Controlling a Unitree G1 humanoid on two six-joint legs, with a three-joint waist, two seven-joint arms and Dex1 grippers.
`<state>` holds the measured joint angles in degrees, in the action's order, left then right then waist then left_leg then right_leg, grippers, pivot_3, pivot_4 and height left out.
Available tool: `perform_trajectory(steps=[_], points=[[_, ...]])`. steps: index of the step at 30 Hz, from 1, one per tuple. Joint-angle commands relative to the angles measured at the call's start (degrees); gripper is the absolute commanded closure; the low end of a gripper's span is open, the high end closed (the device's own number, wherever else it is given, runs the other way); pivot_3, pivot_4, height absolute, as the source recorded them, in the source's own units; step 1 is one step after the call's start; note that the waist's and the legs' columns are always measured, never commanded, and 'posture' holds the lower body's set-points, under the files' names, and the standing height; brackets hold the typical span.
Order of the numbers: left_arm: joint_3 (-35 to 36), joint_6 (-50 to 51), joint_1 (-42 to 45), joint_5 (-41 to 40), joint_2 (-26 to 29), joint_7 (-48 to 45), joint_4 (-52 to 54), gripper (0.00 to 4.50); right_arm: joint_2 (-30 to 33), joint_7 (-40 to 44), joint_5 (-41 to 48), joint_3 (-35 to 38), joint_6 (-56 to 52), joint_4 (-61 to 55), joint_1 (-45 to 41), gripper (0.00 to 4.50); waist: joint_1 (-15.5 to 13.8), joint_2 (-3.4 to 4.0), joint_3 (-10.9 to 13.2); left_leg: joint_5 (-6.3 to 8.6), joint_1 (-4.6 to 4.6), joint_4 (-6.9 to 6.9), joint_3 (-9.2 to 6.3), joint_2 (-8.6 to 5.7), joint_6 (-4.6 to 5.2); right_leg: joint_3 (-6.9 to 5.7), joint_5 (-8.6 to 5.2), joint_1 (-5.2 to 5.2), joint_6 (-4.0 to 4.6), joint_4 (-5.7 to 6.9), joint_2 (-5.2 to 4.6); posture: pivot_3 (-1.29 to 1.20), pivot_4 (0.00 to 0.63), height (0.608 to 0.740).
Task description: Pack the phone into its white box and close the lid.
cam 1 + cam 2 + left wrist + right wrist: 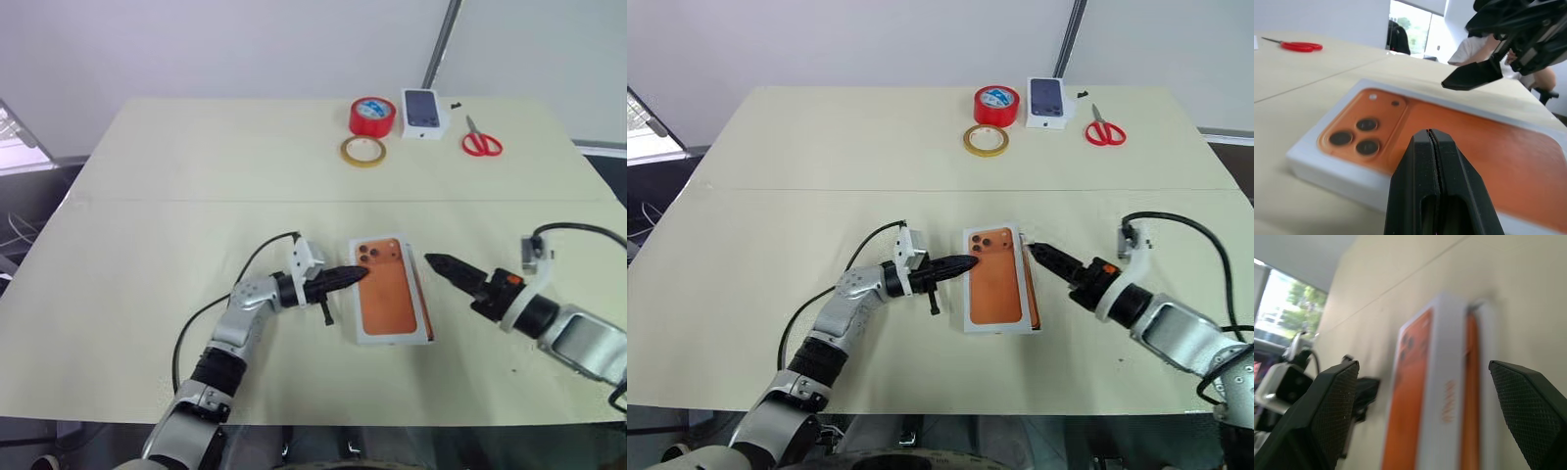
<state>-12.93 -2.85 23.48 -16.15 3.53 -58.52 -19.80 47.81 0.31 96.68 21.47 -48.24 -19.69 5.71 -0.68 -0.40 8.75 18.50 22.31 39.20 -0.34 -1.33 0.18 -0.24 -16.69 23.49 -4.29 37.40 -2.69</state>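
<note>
A copper-orange phone [387,289] back, its three dark lenses [1358,134] toward the far end, is printed on the lid of the white box [355,323] near the table's front middle. Along the box's right side run a narrow orange-brown strip [1032,294] and a further thin white edge; what that is I cannot tell. My left gripper [361,274] is shut and empty. Its tip [1430,134] is at the printed phone's left edge beside the lenses. My right gripper [443,264] is open and empty, a short way right of the box, with the box's long side between its fingers [1327,401].
At the back of the beige table [196,196] sit a red tape roll [372,116], a yellowish tape ring [362,151], a small white box printed with a dark phone [423,112] and red scissors [481,143]. The table's front edge runs just below both arms.
</note>
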Motion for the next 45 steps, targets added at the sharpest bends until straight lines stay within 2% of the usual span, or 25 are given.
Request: perform_trajectory(steps=[1,3,6,9,10,15,25,43,45], points=[[0.58,-0.38,1.23,0.08,0.86,0.28,1.97,4.50,5.14,11.98,-23.58,-3.44,7.15,-2.40,-0.82,0.29,-0.01,0.01,0.00,0.00,0.00,0.00,0.00,0.00,0.00,0.00,0.00,0.01,0.00,0.00,0.02,0.00,0.150,0.740],[1.29,0.31,1.17,-0.17,2.22,0.08,3.39,4.50,6.14,16.94,-35.64,-7.16,13.24,-2.14,-0.75,0.92,0.02,0.01,0.00,0.00,-0.01,0.00,0.00,0.00,0.00,0.00,0.00,0.00,0.00,0.00,0.05,0.00,0.150,0.740],[1.60,1.60,1.24,0.53,5.16,0.14,4.96,4.50,5.37,21.47,-50.66,-12.04,22.01,-2.05,-0.02,2.47,-0.03,0.02,0.00,0.00,-0.03,-0.02,0.00,0.02,0.00,0.00,0.00,0.01,0.00,0.01,0.10,0.00,0.150,0.740],[0.70,-0.07,1.72,2.83,7.59,0.29,4.08,4.50,3.00,23.49,-56.74,-12.99,25.13,-0.84,0.31,4.08,-0.05,0.02,0.00,-0.01,-0.04,-0.01,0.00,0.02,-0.01,0.00,0.00,0.01,0.00,0.01,0.09,0.00,0.150,0.740],[0.06,-1.41,2.03,4.16,8.44,0.18,3.02,4.50,2.89,24.66,-59.32,-13.67,26.51,-0.95,1.04,4.48,-0.14,0.02,0.00,-0.01,-0.04,0.00,0.00,0.01,-0.01,0.00,0.00,0.00,0.00,0.01,0.08,0.00,0.150,0.740],[-2.40,-0.98,2.39,6.31,9.46,-1.91,0.58,4.50,1.05,29.03,-64.96,-14.65,28.48,-3.23,2.85,4.48,-0.11,0.02,0.00,-0.01,-0.03,0.01,0.00,0.00,-0.01,0.00,0.00,-0.02,0.00,-0.02,0.04,0.00,0.150,0.740],[-4.48,0.77,4.26,7.15,4.58,-0.33,-1.84,4.50,-2.22,32.92,-68.06,-14.71,26.49,-7.07,3.61,4.48,-0.12,0.04,-0.01,-0.01,-0.07,0.02,-0.01,0.00,-0.02,0.00,0.01,-0.04,-0.01,0.00,0.02,0.00,0.150,0.740],[-4.21,5.23,5.48,5.78,2.77,0.15,2.19,4.50,-5.40,33.53,-74.27,-15.39,24.74,-7.25,2.52,4.48,-0.05,0.04,-0.01,-0.01,-0.10,0.04,-0.01,-0.01,-0.03,0.00,0.01,-0.05,-0.01,0.05,0.03,0.00,0.150,0.740],[-5.11,2.22,5.81,8.34,3.56,0.43,1.35,4.50,-5.49,33.61,-75.04,-15.34,24.80,-7.01,2.34,4.48,-0.07,0.04,-0.01,-0.01,-0.10,0.05,-0.01,-0.01,-0.03,0.00,0.01,-0.05,-0.01,0.07,0.03,0.00,0.150,0.740]])
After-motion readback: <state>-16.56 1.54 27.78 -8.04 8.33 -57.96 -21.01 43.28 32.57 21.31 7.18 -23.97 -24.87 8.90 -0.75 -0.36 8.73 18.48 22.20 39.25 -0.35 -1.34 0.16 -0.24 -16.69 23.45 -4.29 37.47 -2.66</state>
